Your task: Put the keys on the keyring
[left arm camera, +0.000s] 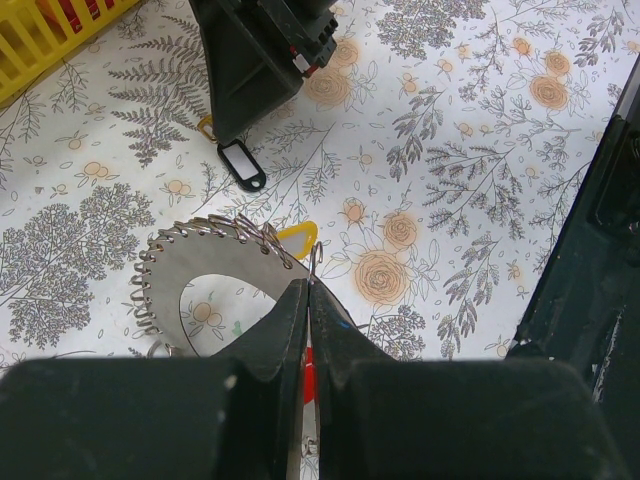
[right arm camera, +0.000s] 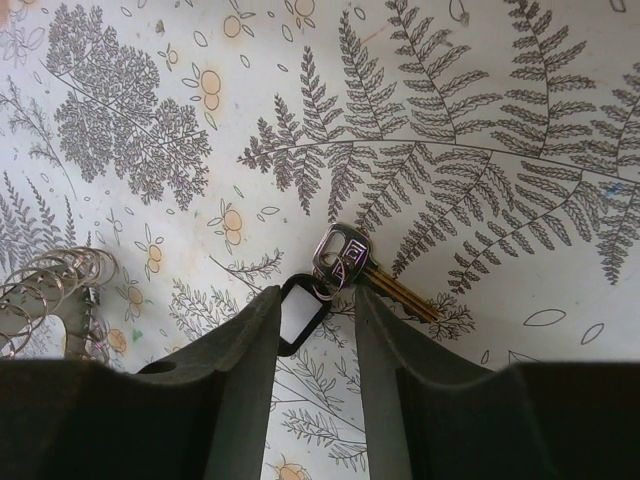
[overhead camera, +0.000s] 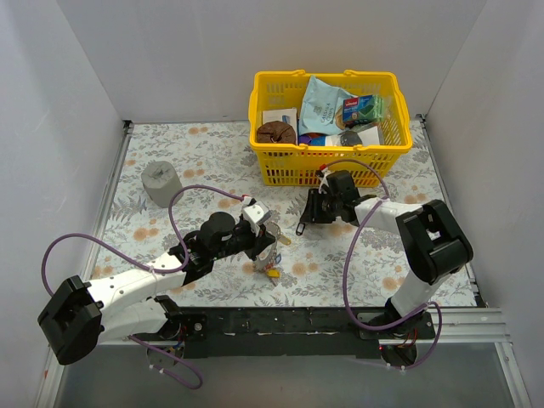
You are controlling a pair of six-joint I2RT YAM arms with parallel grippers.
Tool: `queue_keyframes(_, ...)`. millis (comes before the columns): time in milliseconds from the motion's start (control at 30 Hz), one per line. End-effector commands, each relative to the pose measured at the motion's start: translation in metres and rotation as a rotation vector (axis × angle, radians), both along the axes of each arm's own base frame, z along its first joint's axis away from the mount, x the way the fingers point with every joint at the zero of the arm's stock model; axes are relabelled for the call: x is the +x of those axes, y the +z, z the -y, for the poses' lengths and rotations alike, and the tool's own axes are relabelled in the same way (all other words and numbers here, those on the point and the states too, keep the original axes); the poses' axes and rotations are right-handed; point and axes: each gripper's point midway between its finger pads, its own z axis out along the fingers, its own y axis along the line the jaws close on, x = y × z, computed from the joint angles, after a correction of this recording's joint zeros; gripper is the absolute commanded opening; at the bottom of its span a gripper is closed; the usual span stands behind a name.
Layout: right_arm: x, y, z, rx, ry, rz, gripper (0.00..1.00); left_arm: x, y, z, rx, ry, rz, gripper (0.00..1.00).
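The keyring (left arm camera: 168, 272) is a flat silver ring with a wide hole and several small wire loops along its edge. My left gripper (left arm camera: 309, 287) is shut on its rim and holds it upright just above the cloth (overhead camera: 265, 245). A yellow tag (left arm camera: 298, 238) hangs from it, and something red shows between the jaws. A brass key (right arm camera: 349, 258) with a black tag (right arm camera: 300, 316) lies flat on the cloth. My right gripper (right arm camera: 317, 296) is open, its fingers straddling the tag, the left finger touching it. In the top view the right gripper (overhead camera: 309, 218) is right of the keyring.
A yellow basket (overhead camera: 327, 172) full of packets stands behind the right gripper. A grey cylinder (overhead camera: 161, 183) stands at the left. The keyring's wire loops (right arm camera: 50, 285) show at the left edge of the right wrist view. White walls enclose the table.
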Motion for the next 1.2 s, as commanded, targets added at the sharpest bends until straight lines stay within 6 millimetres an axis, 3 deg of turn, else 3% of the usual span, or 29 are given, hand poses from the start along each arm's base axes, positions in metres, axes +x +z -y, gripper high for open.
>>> queue_keyframes(0, 0.017, 0.03, -0.002, 0.035, -0.021, 0.1, 0.44, 0.0, 0.009, 0.0, -0.023, 0.006, 0.025, 0.0)
queue_keyframes(533, 0.018, 0.006, -0.008, 0.027, 0.002, 0.034, 0.36, 0.0, 0.009, -0.001, -0.018, 0.005, 0.027, 0.0)
queue_keyframes(833, 0.023, 0.021, -0.014, 0.06, 0.009, 0.066, 0.29, 0.0, 0.008, 0.0, -0.013, 0.001, 0.024, 0.0)
queue_keyframes(1167, 0.023, 0.007, -0.016, 0.055, 0.017, 0.042, 0.24, 0.001, 0.007, -0.001, -0.011, 0.007, 0.026, 0.0)
